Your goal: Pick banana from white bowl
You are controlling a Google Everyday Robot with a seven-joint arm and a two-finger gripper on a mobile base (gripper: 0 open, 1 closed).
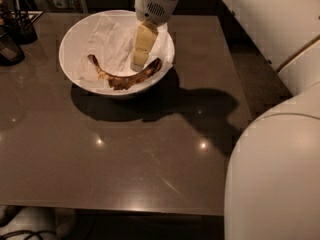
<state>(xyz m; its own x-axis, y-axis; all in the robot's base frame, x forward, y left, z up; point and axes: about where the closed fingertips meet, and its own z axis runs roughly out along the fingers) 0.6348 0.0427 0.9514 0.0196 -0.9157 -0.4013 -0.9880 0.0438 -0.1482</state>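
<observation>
The white bowl [80,31] stands at the back left of the dark table, lined with crumpled white paper. The banana [125,78], dark brown and curved, lies along the bowl's near inner wall with its thin stem pointing left. My gripper [137,64] reaches down into the bowl from above, its yellowish fingers [142,44] hanging just behind the banana's right half, the tips close to it. The banana still rests in the bowl.
Dark containers [12,34] stand at the table's far left edge. My white arm and body [280,149] fill the right side of the view. The brown table [150,154] stretches toward the front edge.
</observation>
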